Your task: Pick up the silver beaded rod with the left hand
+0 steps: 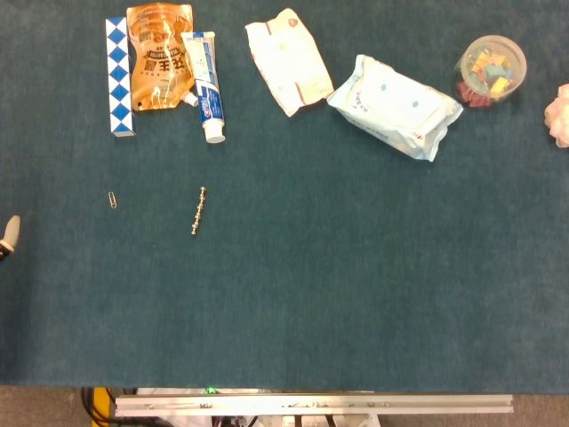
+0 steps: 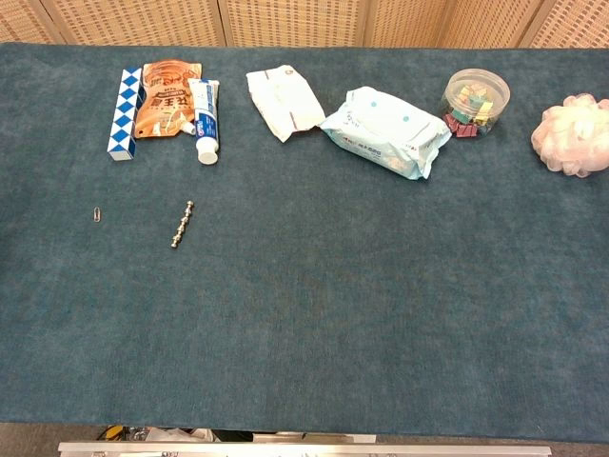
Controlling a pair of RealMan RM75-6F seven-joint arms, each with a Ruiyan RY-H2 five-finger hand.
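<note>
The silver beaded rod lies bare on the blue surface, at 6 o'clock from the toothpaste tube and 3 o'clock from a paperclip. Only a tip of the left hand shows at 9 o'clock; whether it is wide or narrow cannot be told.

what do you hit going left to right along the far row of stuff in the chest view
blue and white patterned stick → orange pouch → toothpaste tube → white packet → wet wipes pack → clear tub of coloured clips → pink bath puff
</note>
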